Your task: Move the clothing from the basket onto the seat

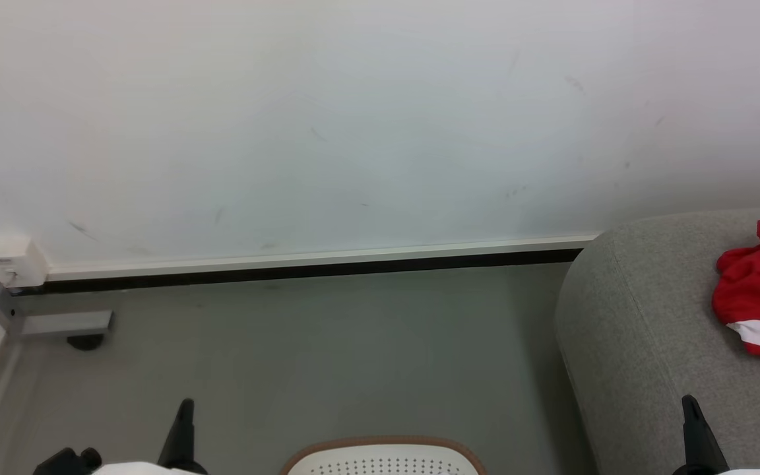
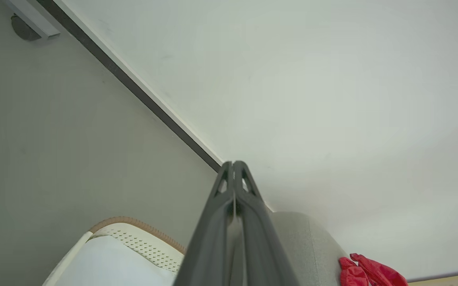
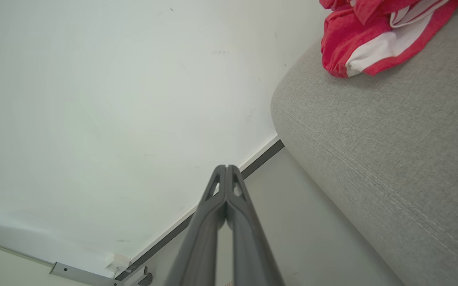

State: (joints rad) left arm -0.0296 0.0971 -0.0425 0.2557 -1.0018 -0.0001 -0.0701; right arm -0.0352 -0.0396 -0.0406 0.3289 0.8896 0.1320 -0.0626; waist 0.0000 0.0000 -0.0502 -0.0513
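In the head view, a large grey woven-fabric sofa point(image 1: 644, 316) with rounded edges takes up the right side. Soft red clothing with a white band point(image 1: 759, 290) lies crumpled on top of it, cut off by the right edge of the view. At the bottom centre shows the far rim of a rounded white perforated plastic basket with a brown edge point(image 1: 385, 441), standing on the grey floor point(image 1: 327, 356) just beside the sofa's near corner. The left gripper point(image 1: 184, 422) rises at the lower left and the right gripper point(image 1: 691, 415) at the lower right. Each shows as one dark pointed shape with its fingers pressed together, and neither holds anything. A white wall point(image 1: 353, 119) with a pale and black skirting strip point(image 1: 314, 264) runs behind, with a small white socket box point(image 1: 14, 260) at its left end.

In the left wrist view, the left gripper point(image 2: 233, 165) is closed, its two dark fingers meeting at the tip, empty, and pointing towards the wall. The basket point(image 2: 137, 226) sits to the lower left, and the part of its inside that shows is pale lining. The sofa point(image 2: 304, 242) is behind the fingers, with the clothing point(image 2: 368, 274) on it at the lower right.

In the right wrist view, the right gripper point(image 3: 226, 169) is likewise closed on nothing, above the floor and beside the sofa point(image 3: 372, 139). The clothing point(image 3: 364, 39) rests on the sofa's top at the upper right, well apart from the fingertips.
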